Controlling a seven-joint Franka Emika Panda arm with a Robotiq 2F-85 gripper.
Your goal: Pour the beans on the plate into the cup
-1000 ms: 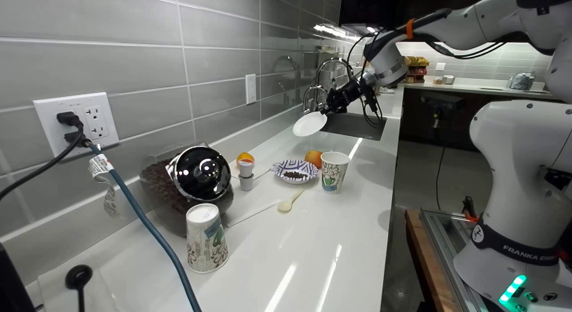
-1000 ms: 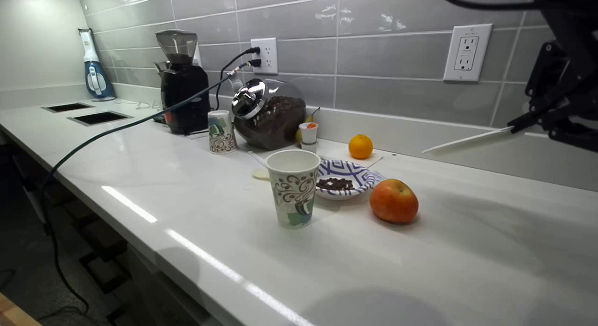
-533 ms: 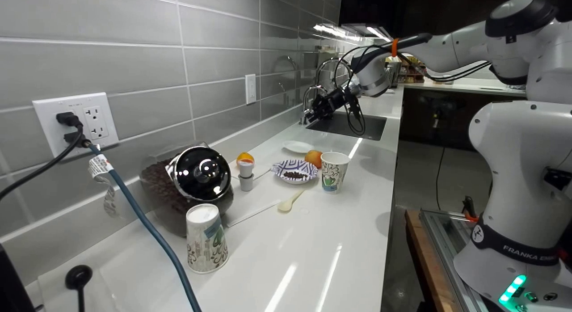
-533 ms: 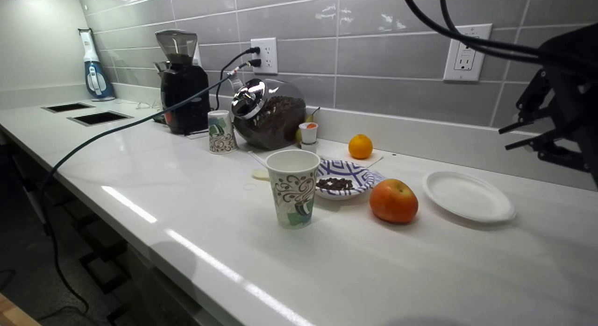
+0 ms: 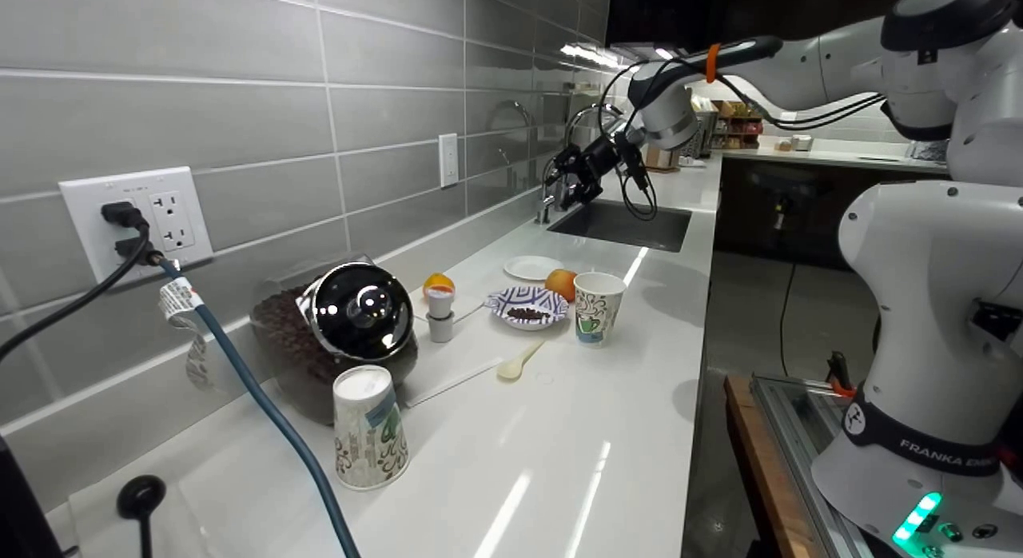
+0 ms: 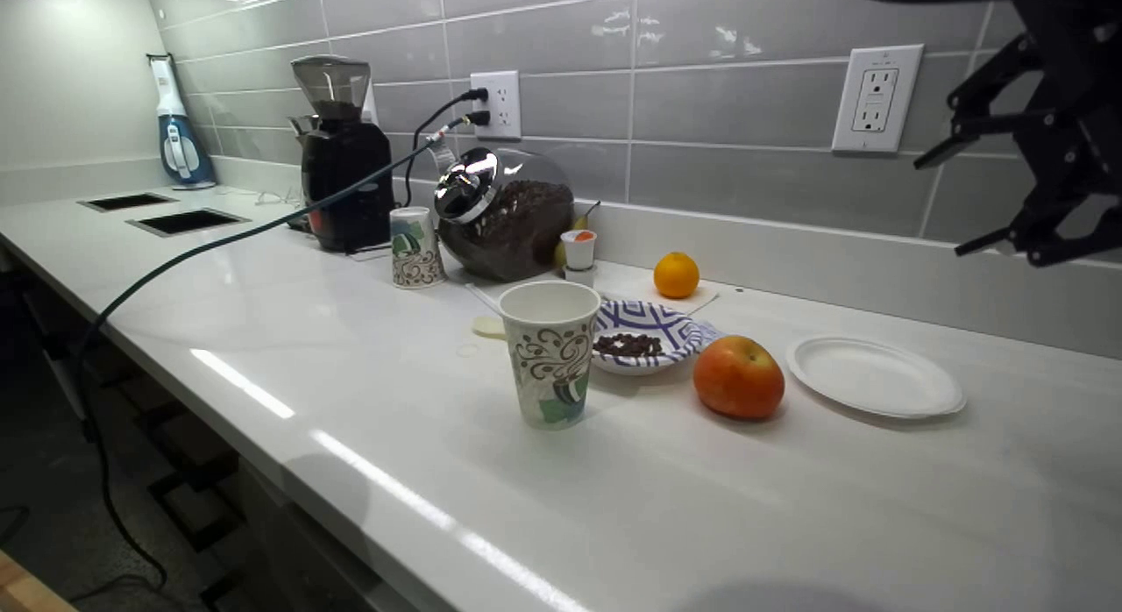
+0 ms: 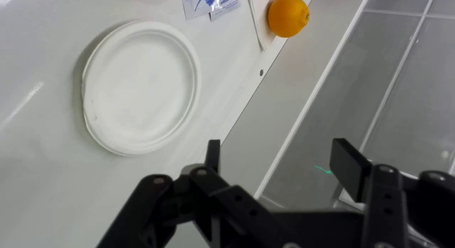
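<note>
- Lying flat on the white counter (image 6: 833,515), the plate (image 7: 140,88) is round, white and shallow, with a raised rim; both exterior views show it near a red apple (image 6: 739,378).
- Small dark brown beans (image 6: 628,345) form a low heap in a purple-patterned bowl (image 6: 673,329).
- The gripper (image 7: 275,157) hangs above counter level, its fingers spread wide with only air between them, clear of the plate.

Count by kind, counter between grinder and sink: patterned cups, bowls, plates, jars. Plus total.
Patterned cups: 2 (upright cup, upturned cup)
Bowls: 1 (patterned bowl, dark beans in it)
Plates: 1 (white plate, lying flat)
Jars: 1 (clear jar, shiny lid)
Total: 5
</note>
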